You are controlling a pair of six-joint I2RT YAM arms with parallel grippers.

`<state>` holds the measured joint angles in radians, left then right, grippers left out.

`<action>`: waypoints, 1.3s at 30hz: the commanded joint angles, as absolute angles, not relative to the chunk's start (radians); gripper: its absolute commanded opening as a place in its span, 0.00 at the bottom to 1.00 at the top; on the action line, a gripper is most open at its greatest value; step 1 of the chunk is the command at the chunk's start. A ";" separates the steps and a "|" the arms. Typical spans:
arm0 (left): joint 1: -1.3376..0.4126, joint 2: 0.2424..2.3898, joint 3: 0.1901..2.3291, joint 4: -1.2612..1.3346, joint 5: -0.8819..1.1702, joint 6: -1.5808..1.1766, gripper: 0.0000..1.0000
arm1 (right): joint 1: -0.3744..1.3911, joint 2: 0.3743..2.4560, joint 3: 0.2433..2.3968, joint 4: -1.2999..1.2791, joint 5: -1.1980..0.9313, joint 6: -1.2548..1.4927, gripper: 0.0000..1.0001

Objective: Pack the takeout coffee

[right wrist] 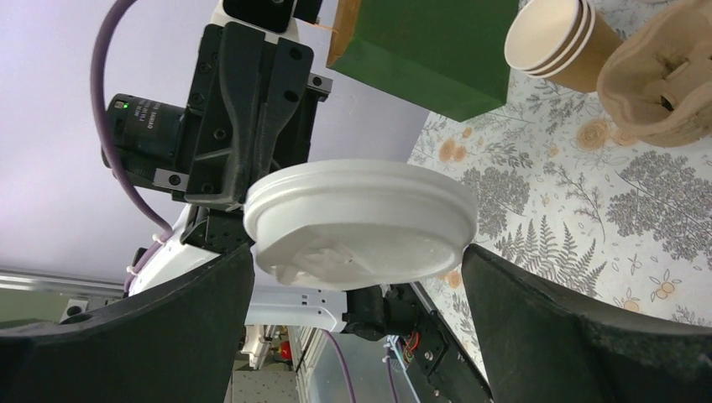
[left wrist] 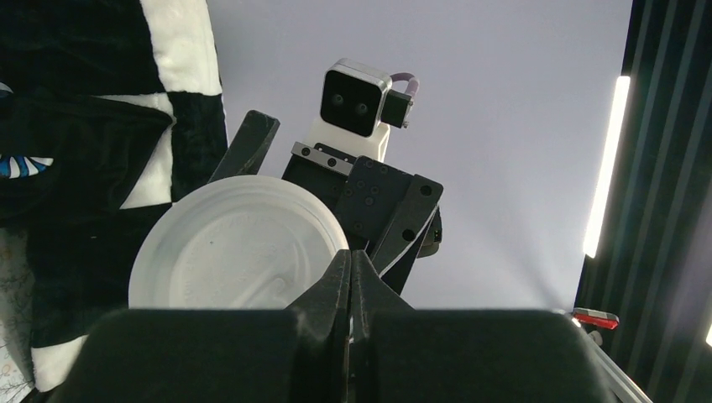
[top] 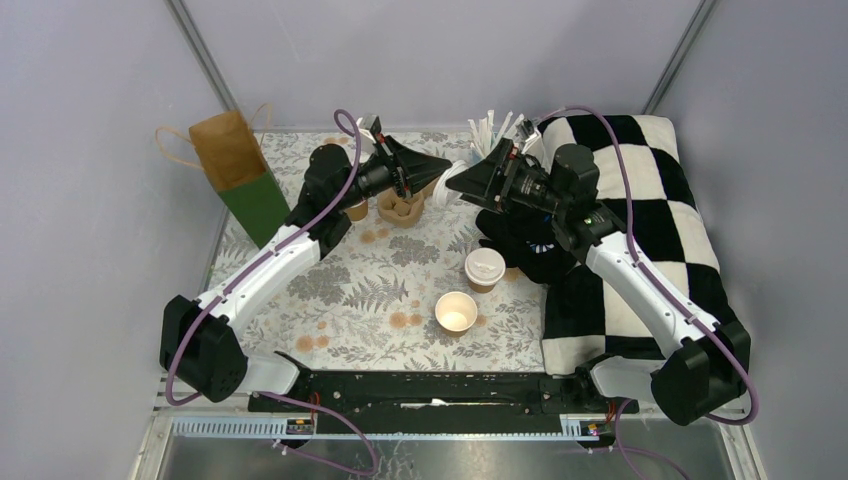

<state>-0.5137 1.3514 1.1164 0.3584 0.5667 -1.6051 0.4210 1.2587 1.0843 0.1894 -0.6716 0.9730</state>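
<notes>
Top external: fern-print table (top: 340, 290), grey walls (top: 450, 50)

No legible writing in any view.
The white lid (right wrist: 361, 214) bears raised moulded marks too faint to read; the paper bag (top: 240, 170) and the lidded cup (top: 485, 268) show no print that can be made out.
</notes>
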 commanded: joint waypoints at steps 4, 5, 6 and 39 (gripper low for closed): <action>-0.518 1.340 1.153 0.371 0.552 -1.593 0.00 | 0.435 1.223 1.085 0.162 -0.645 0.940 1.00; -0.518 1.339 1.154 0.370 0.551 -1.592 0.00 | 0.435 1.221 1.082 0.163 -0.644 0.942 1.00; -0.518 1.338 1.155 0.370 0.551 -1.592 0.00 | 0.434 1.219 1.080 0.164 -0.640 0.942 1.00; -0.532 1.326 1.144 0.367 0.547 -1.591 0.00 | 0.442 1.241 1.081 0.225 -0.628 0.995 0.89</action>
